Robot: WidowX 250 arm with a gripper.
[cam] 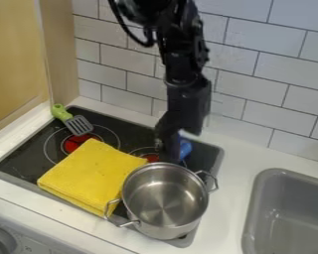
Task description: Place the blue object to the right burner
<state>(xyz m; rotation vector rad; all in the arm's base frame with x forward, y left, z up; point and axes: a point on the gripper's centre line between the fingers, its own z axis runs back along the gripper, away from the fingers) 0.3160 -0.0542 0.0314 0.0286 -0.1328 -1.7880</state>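
Stove (28, 161): crowded. Cloth (95, 173) nears right burner (151, 158); could tilt the object if underneath. Pot (165, 198), right edge: low sideways travel risks clipping its rim. Tool (168, 150): open; whether it holds anything cannot be told. Blue object (186, 148) beside it, far right corner; insecure grip risks a drop.

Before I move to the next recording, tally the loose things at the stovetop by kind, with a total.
Two-handled metal pot: 1
Folded yellow cloth: 1
Green-handled slotted spatula: 1
Blue object, partly hidden: 1
Total: 4
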